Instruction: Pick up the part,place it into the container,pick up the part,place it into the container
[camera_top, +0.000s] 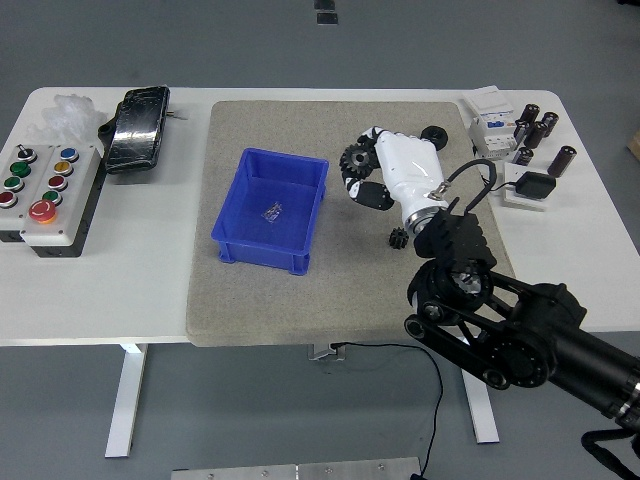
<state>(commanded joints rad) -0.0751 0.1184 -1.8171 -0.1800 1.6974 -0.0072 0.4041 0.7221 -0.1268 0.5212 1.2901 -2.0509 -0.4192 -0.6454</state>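
Note:
My right hand (358, 175), white with black fingertips, reaches in from the lower right over the grey mat (250, 300). Its fingers (365, 192) are curled around a black gear (353, 157) just right of the blue container (272, 208). The gear is at mat level or above it; I cannot tell which. The container is open-topped and holds only a small clear scrap. A smaller black gear (397, 238) lies on the mat beside my wrist. Another black round part (435, 134) lies behind the hand. My left arm is out of view.
A button box (40, 190) stands at the left edge, with a black pouch (135, 125) and a clear plastic bag (65, 110) behind it. White electrical blocks (490, 120), black cylinders (535, 130) and a black square piece (530, 186) stand at the back right.

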